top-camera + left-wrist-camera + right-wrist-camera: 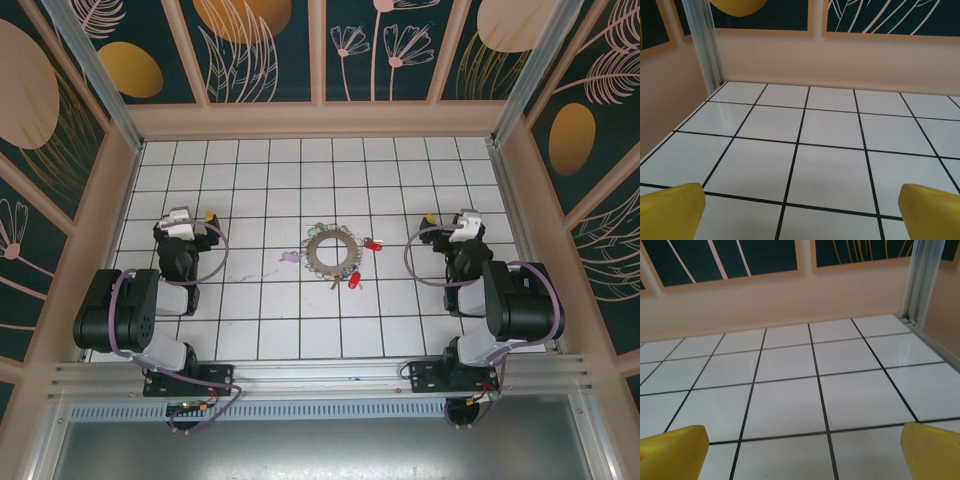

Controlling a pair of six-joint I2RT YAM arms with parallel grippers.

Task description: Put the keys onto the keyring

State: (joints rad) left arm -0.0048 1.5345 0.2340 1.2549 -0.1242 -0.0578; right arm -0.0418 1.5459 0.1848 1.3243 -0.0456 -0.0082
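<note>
Basically, the keyring (331,253) lies flat near the centre of the tiled worktop (250,330), btw. the two arms, and both claws point away from the bases, toward the back wall. So the ring is not in front of either claw but at the side. It is to the right of the left claw (190,217), to the left of the right claw (448,220), and a little nearer to the arm bases than both.

In the wrist views the yellow fingers (671,210) of the left claw stand wide apart w/ nothing btw. them. The right claw's fingers (672,450) are the same.

Loose keys: one red key (373,243) lies just beside the ring on its right, a second red key (353,281) at its near-right edge, and a purple key (291,256) just left of it. The long axis of each key is too small to read w/ certainty.

My judgement: the right claw is a bit nearer to the ring and clearly nearer to the red keys, so it must turn inward, i.e. to its left. The purple key suits the left arm.
</note>
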